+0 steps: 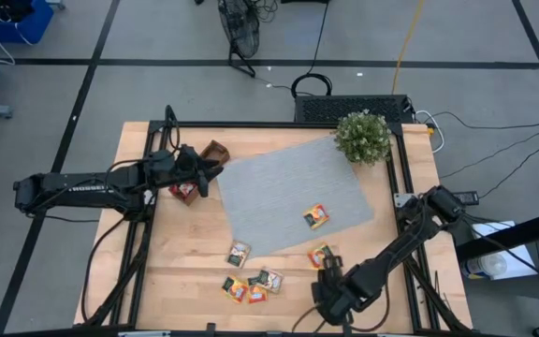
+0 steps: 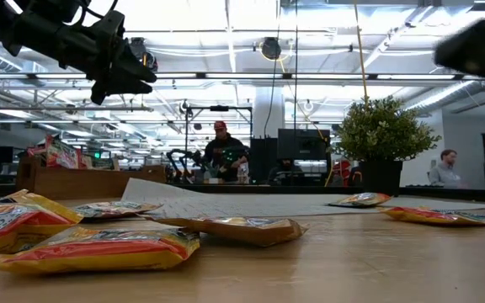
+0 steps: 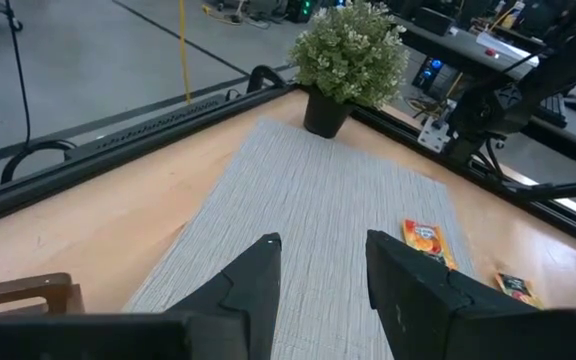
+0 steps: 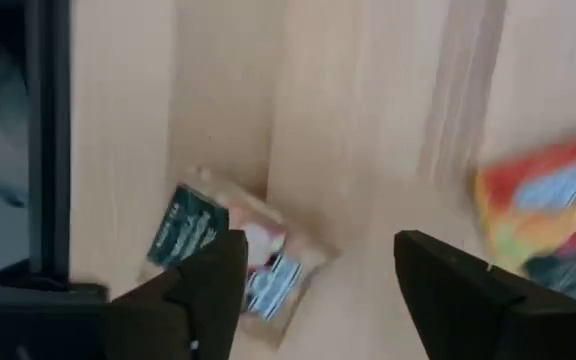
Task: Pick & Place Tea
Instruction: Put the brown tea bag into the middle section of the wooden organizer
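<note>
Several tea sachets lie flat on the wooden table: one (image 1: 317,216) on the grey mat (image 1: 288,192), one (image 1: 239,254) just off the mat's near edge, one (image 1: 320,256) beside my right gripper, and a small group (image 1: 254,285) by the near edge. More sachets (image 1: 187,190) sit in the brown wooden tray (image 1: 215,150) at the left. My right gripper (image 4: 320,240) points down, open, above the table; a green-and-white sachet (image 4: 230,258) lies under its one finger, untouched. My left gripper (image 3: 323,240) hovers open and holds nothing, beside the tray, facing across the mat.
A potted plant (image 1: 363,137) stands at the mat's far right corner. Black frame rails (image 1: 405,178) run along the table's sides. In the low view, sachets (image 2: 91,246) lie close to the camera, and people sit in the room beyond.
</note>
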`<state>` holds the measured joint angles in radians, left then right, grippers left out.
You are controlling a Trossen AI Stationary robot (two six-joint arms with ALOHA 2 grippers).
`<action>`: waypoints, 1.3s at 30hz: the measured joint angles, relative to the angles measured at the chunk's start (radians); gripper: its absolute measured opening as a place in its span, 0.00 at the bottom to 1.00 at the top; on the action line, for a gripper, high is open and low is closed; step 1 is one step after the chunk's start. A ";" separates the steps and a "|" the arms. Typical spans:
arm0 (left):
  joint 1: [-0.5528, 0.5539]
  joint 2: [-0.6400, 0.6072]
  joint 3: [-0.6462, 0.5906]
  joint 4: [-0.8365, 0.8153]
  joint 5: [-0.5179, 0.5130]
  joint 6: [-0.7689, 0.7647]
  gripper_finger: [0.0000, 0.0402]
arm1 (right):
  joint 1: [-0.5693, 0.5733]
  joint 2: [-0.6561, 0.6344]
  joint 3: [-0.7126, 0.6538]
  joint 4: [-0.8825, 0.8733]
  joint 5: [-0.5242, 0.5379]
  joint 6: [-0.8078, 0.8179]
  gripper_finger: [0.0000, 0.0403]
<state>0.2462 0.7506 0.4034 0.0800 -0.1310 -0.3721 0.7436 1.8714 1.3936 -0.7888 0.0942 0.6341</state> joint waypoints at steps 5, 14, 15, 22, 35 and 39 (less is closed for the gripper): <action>0.000 0.000 0.000 0.000 0.000 0.000 0.38 | 0.027 0.003 -0.022 0.093 -0.188 0.210 0.60; 0.000 0.000 0.000 0.000 0.000 0.000 0.38 | 0.070 0.005 -0.167 0.286 -0.357 0.479 0.54; 0.000 0.000 0.000 0.000 0.000 0.000 0.38 | 0.070 0.005 -0.195 0.344 -0.357 0.484 0.54; 0.000 0.000 -0.001 -0.001 0.000 0.000 0.38 | 0.032 0.003 -0.383 0.890 -0.338 0.390 0.53; 0.000 0.000 -0.001 0.000 0.000 0.001 0.38 | -0.039 -0.045 -0.390 0.847 -0.100 -0.061 0.47; 0.000 0.000 -0.001 0.000 0.000 0.001 0.38 | -0.003 -0.122 -0.281 0.500 -0.118 0.018 0.44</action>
<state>0.2462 0.7509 0.4026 0.0799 -0.1314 -0.3714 0.7408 1.7492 1.1126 -0.2886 -0.0236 0.6517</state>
